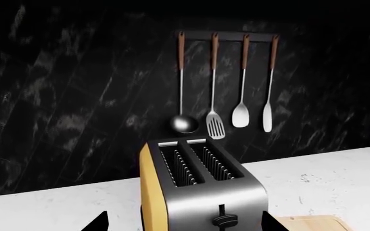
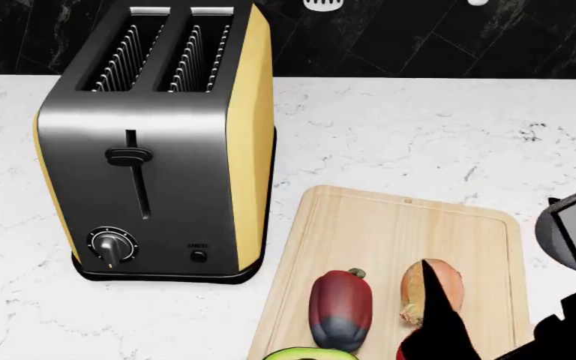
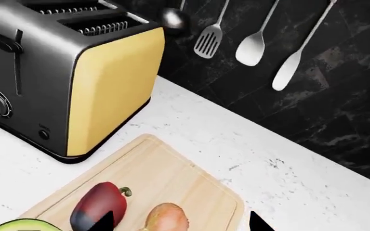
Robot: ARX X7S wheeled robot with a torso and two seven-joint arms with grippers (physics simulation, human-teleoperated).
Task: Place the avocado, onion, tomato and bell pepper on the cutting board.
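My right gripper [image 3: 178,224] sat over the near end of the cutting board [image 2: 398,225]; only two dark fingertips [image 3: 101,222] showed at the edge of the right wrist view, spread well apart with nothing between them, so released. In the head view one finger crossed in front of the onion [image 2: 446,285]; I couldn't tell if it touched. Left gripper [image 1: 185,226]: two tips poking into its wrist view, apart, nothing held, hanging back in front of the toaster [image 2: 158,142], parked out of the way I'd guess.

Bell pepper [image 2: 341,307] lay on the board, grey-blue end toward me, stem away. Onion just beside it, on the board too. Avocado [image 2: 310,354] cut off at the frame edge, flesh up, at the board's near-left corner; whether fully on the board, can't tell. A sliver of red by my finger at the frame bottom was probably the tomato [image 2: 401,354], too cropped to confirm.

Items were bunched at the near end, likely because that's the easiest reach; the far half was bare. Utensil rack [image 1: 227,36] on the wall, irrelevant.

My read: task near done, tomato placement unverified.
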